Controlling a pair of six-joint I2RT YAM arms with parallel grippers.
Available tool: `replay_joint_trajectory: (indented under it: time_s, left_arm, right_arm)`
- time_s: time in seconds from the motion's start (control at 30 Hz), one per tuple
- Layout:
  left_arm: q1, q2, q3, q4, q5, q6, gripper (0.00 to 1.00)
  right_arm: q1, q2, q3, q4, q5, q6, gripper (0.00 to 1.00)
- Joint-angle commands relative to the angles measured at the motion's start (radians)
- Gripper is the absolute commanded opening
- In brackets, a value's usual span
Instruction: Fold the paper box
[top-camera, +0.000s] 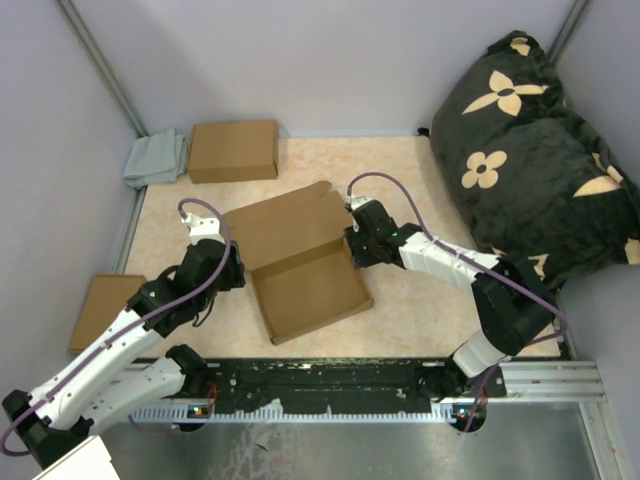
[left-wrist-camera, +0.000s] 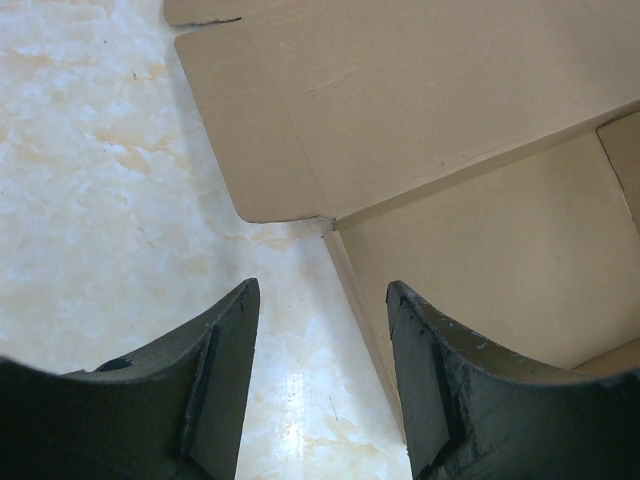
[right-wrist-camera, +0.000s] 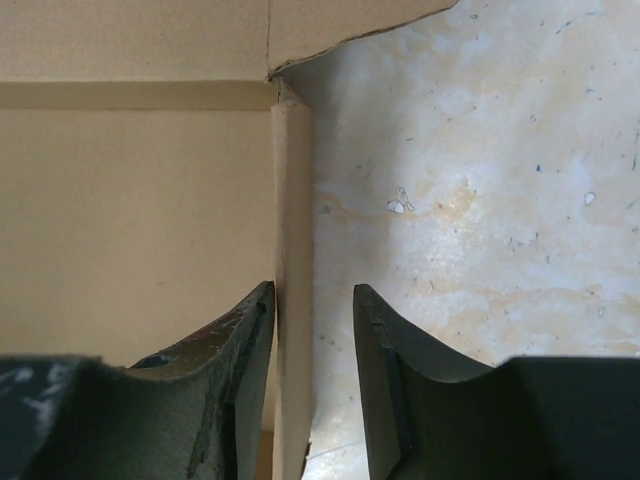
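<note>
The paper box (top-camera: 312, 292) lies open on the middle of the table as a shallow brown tray, its lid (top-camera: 280, 225) leaning back. My left gripper (top-camera: 238, 278) hovers open at the tray's left wall. In the left wrist view its jaws (left-wrist-camera: 322, 288) span bare table, and the right finger (left-wrist-camera: 430, 380) hangs over the box floor (left-wrist-camera: 500, 250). My right gripper (top-camera: 352, 250) straddles the right side wall (right-wrist-camera: 293, 200). In the right wrist view the inner finger (right-wrist-camera: 245, 340) touches that wall. A strip of table shows between the wall and the outer finger (right-wrist-camera: 385, 350).
A closed cardboard box (top-camera: 233, 150) and a grey cloth (top-camera: 155, 158) sit at the back left. A flat cardboard piece (top-camera: 100, 305) lies off the left edge. A black floral cushion (top-camera: 530, 150) fills the back right. A metal rail (top-camera: 400, 380) runs along the front.
</note>
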Motion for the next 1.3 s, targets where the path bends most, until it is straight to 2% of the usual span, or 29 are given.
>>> replay_joint_trajectory:
  time_s: [0.0, 0.23, 0.37, 0.5, 0.6, 0.73, 0.9, 0.97, 1.03, 1.13, 1.27]
  left_arm:
    - [0.006, 0.003, -0.009, 0.0, -0.006, -0.009, 0.6]
    - [0.008, 0.028, -0.002, 0.008, 0.013, -0.025, 0.6]
    - [0.008, 0.11, 0.015, 0.023, -0.027, -0.087, 0.6]
    - [0.008, 0.251, 0.051, 0.052, -0.042, -0.145, 0.6]
    - [0.008, 0.357, 0.077, 0.051, -0.114, -0.193, 0.6]
    - [0.02, 0.439, 0.13, 0.027, -0.196, -0.264, 0.62]
    - [0.082, 0.422, 0.117, 0.174, -0.162, -0.223, 0.62]
    - [0.112, 0.415, 0.113, 0.218, -0.132, -0.207, 0.62]
    - [0.13, 0.407, 0.109, 0.253, -0.111, -0.192, 0.62]
    - [0.154, 0.383, 0.09, 0.3, -0.076, -0.172, 0.63]
    - [0.225, 0.364, 0.084, 0.334, 0.019, -0.153, 0.63]
  right_arm:
    - [0.004, 0.035, 0.066, 0.067, 0.01, 0.026, 0.35]
    - [0.005, 0.018, -0.003, 0.058, 0.106, 0.125, 0.19]
    - [0.011, -0.056, -0.109, 0.104, 0.077, 0.219, 0.11]
    - [0.05, -0.151, -0.252, 0.179, 0.097, 0.379, 0.09]
    - [0.087, -0.229, -0.343, 0.243, 0.119, 0.46, 0.09]
    - [0.096, -0.267, -0.363, 0.221, 0.135, 0.446, 0.09]
    - [0.096, -0.29, -0.348, 0.163, 0.167, 0.409, 0.1]
    - [0.096, -0.301, -0.344, 0.152, 0.176, 0.409, 0.12]
    - [0.096, -0.313, -0.335, 0.135, 0.177, 0.408, 0.17]
    - [0.097, -0.336, -0.315, 0.114, 0.179, 0.405, 0.34]
    - [0.096, -0.381, -0.211, 0.017, 0.21, 0.357, 0.48]
